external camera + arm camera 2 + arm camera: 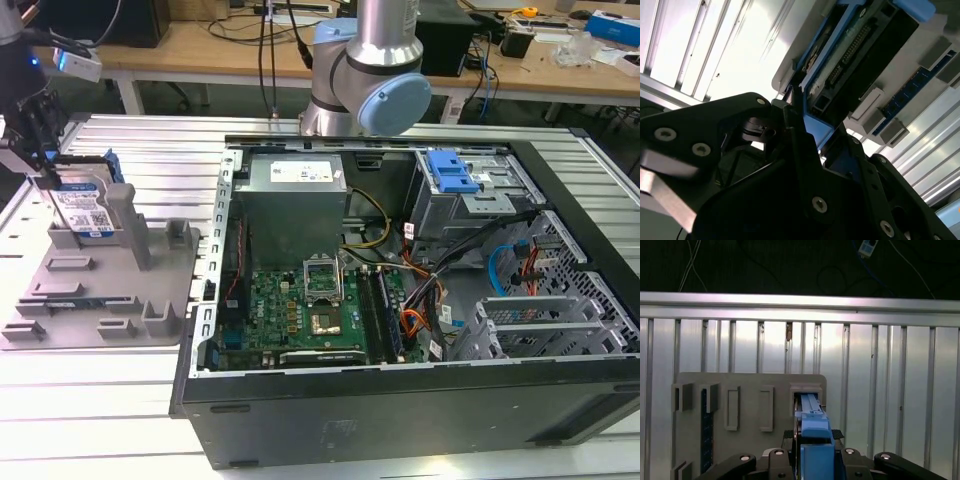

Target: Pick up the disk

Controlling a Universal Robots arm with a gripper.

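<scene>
An open computer case [400, 300] lay on the slatted metal counter [100, 400], beside a grey fixture plate [100, 300].

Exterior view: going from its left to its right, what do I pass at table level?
Gripper at the disk standing in the grey fixture plate → computer case wall → power supply → blue drive latch → metal drive cage.
</scene>
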